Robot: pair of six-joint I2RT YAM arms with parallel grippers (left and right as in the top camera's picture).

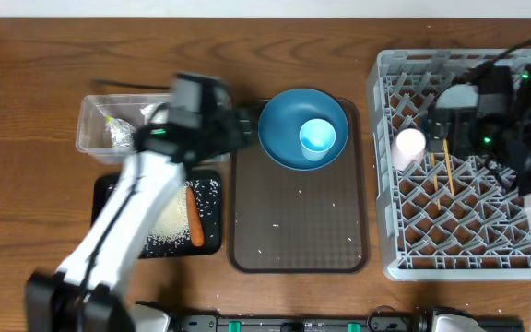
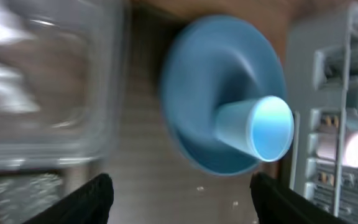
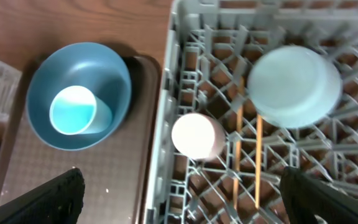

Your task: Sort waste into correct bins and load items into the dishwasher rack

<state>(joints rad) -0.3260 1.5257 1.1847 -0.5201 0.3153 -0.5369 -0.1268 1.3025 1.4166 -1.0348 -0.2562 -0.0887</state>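
Observation:
The blue plate (image 1: 289,134) sits at the back of the brown serving tray with the light blue cup (image 1: 318,138) standing on it; both also show in the left wrist view, plate (image 2: 210,87) and cup (image 2: 260,127). My left gripper (image 1: 243,127) (image 2: 182,202) is open and empty, just left of the plate. My right gripper (image 1: 439,124) (image 3: 185,202) is open and empty above the grey rack (image 1: 385,184). The rack (image 3: 166,124) holds the pink cup (image 3: 197,135), two chopsticks (image 3: 258,155) and the upturned pale blue bowl (image 3: 294,86).
The clear tub (image 1: 95,124) at the back left holds tissue and a wrapper. The black tray (image 1: 104,198) in front of it holds the carrot (image 1: 194,224) and rice (image 1: 169,223). Loose rice grains lie on the brown serving tray (image 1: 298,231).

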